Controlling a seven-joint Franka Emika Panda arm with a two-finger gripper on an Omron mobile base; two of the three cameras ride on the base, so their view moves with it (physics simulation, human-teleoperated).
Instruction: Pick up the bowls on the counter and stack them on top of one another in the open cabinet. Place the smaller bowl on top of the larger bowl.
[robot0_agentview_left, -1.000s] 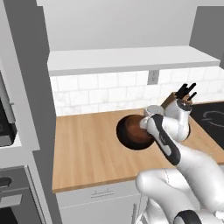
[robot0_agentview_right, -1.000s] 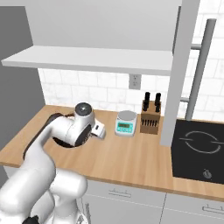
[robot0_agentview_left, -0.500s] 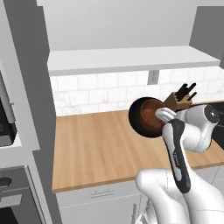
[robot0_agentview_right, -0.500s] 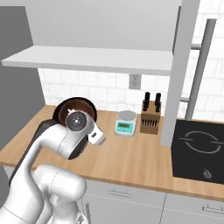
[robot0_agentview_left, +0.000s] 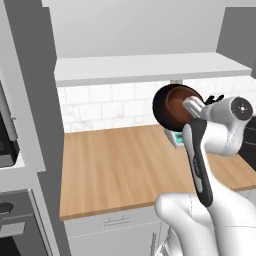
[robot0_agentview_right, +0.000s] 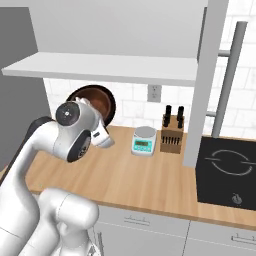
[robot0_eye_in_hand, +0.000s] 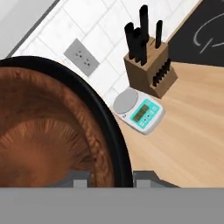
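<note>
The larger bowl (robot0_agentview_left: 161, 106), wide and glossy black, hangs in the air tilted on its edge, above the counter (robot0_agentview_left: 120, 160) and just below the open cabinet (robot0_agentview_left: 145, 68). The smaller bowl (robot0_agentview_left: 178, 103), reddish-brown wood, is nested inside it. My gripper (robot0_agentview_left: 192, 106) is shut on the black bowl's rim. In the hand view the black rim (robot0_eye_in_hand: 114, 131) runs between my fingertips (robot0_eye_in_hand: 81, 179), with the brown bowl (robot0_eye_in_hand: 43, 144) to its left. From the right, the larger bowl (robot0_agentview_right: 111, 98) and smaller bowl (robot0_agentview_right: 96, 101) show behind my hand, under the cabinet shelf (robot0_agentview_right: 110, 68).
A digital scale (robot0_agentview_right: 144, 140) and a knife block (robot0_agentview_right: 171, 134) stand at the back of the counter (robot0_agentview_right: 150, 175) under a wall outlet (robot0_agentview_right: 153, 93). A black cooktop (robot0_agentview_right: 230, 170) lies to the right. A dark tall cabinet (robot0_agentview_left: 25, 125) borders the counter's left end.
My arm has lifted the two nested bowls from the counter to just under the shelf, and they have tipped from lying flat to standing on edge.
</note>
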